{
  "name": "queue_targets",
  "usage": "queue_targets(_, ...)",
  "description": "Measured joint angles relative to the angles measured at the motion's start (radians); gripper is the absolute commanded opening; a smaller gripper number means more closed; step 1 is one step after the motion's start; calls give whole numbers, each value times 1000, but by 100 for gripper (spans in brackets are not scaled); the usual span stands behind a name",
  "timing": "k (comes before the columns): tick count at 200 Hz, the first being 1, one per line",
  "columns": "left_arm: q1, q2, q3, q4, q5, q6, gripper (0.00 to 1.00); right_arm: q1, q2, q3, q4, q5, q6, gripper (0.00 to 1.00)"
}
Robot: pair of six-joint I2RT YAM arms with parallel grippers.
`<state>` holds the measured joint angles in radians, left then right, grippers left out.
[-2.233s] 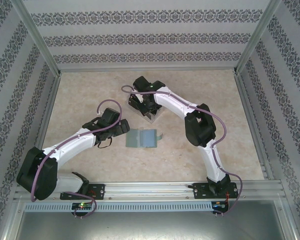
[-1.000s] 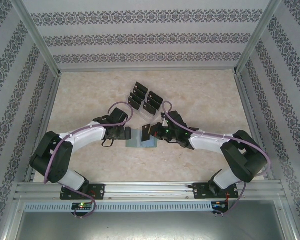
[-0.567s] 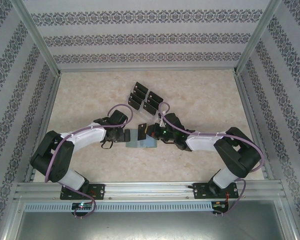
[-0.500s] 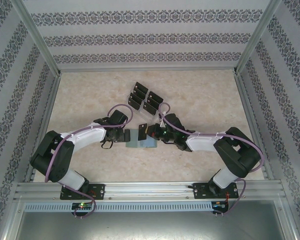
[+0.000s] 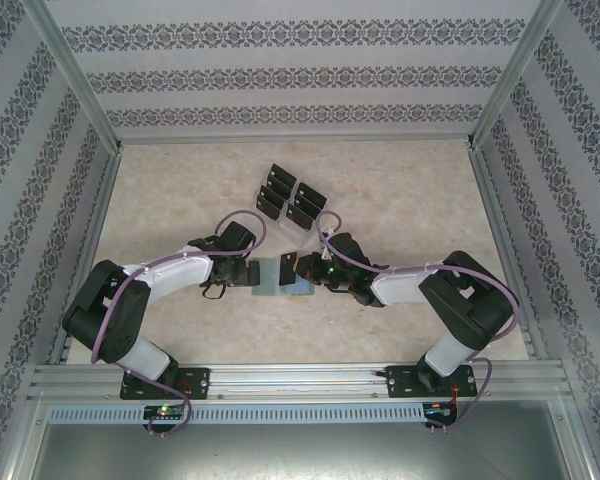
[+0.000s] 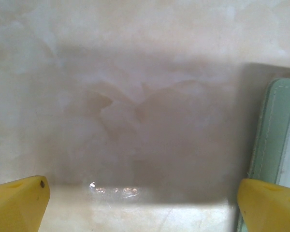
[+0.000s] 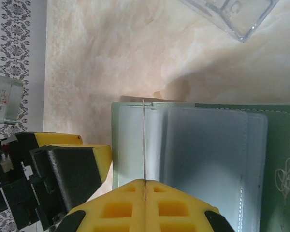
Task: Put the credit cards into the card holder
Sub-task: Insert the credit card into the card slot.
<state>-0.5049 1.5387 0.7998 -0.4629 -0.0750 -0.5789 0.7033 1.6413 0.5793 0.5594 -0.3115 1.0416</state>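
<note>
Our right fingers (image 7: 128, 193) pinch a credit card (image 7: 143, 140) edge-on over the open card holder (image 7: 208, 154), left fingers (image 6: 268, 205) wide; any tilt could miss the pocket.

Beneath me the worktop (image 6: 135, 96) looks smooth, glossy and marble-like; the card holder (image 7: 208, 154) matt, stitched leather-like; the rack (image 7: 232, 17) clear plastic.

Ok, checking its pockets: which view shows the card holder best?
Right wrist: the card holder lies open, pockets facing the camera. Left wrist shows its stitched edge; top external shows it small, partly covered.
</note>
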Motion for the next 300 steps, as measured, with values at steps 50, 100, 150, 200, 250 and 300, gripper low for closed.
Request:
queue_targets(50,0,0,-3,0,0,0,100,0,40,0,37,-1,0,0)
queue_targets(100,0,0,-3,0,0,0,100,6,75,-4,70,-5,3,0)
queue_targets(150,0,2,-4,0,0,0,100,22,90,-8,94,-10,10,0)
queue_targets(200,0,5,-4,0,-4,0,100,28,100,-32,127,-12,30,0)
queue_targets(250,0,5,-4,0,-7,0,100,33,120,-39,150,-11,41,0)
queue_targets(300,0,5,-6,0,-8,0,100,34,140,-37,168,-12,56,0)
